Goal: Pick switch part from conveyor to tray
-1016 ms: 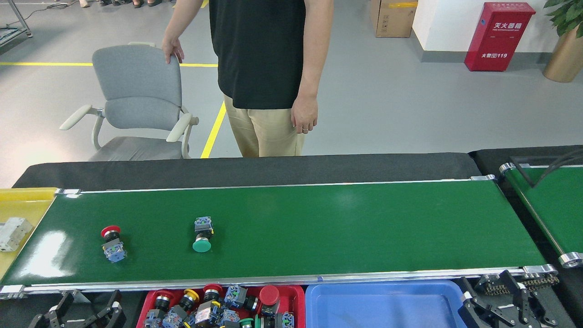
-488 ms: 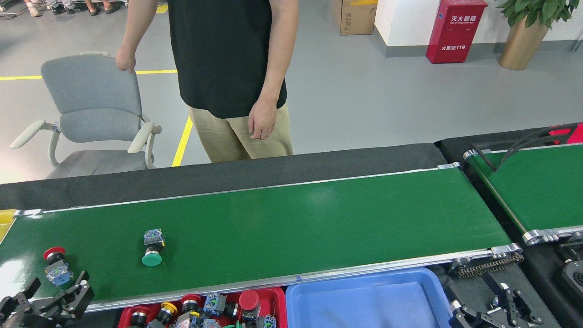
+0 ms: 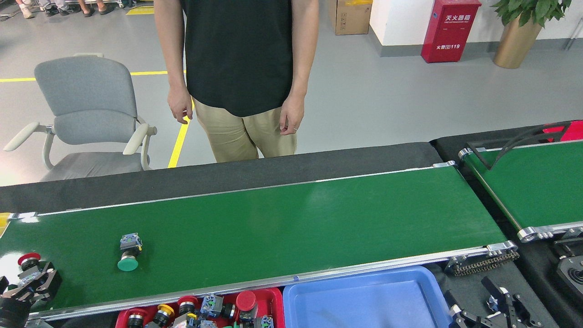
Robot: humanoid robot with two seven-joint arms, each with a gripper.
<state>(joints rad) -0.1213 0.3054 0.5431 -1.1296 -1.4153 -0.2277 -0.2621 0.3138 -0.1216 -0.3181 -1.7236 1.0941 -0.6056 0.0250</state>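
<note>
A red-capped switch (image 3: 30,265) lies at the far left end of the conveyor (image 3: 282,223), our left gripper (image 3: 33,283) around its body, fingers on either side; whether they already pinch it we cannot tell. A green-capped switch (image 3: 128,253) lies loose nearby on the belt. The red tray (image 3: 273,298), crowded with switches, sits below the near rail beside a blue tray (image 3: 364,300). Our right gripper (image 3: 489,310) waits low at right, its jaws hard to read. If the grip lands on the cap's edge, the part could roll free. The frame edge cuts off our left arm and most of the tray. A person (image 3: 239,68) stands beyond the belt.
</note>
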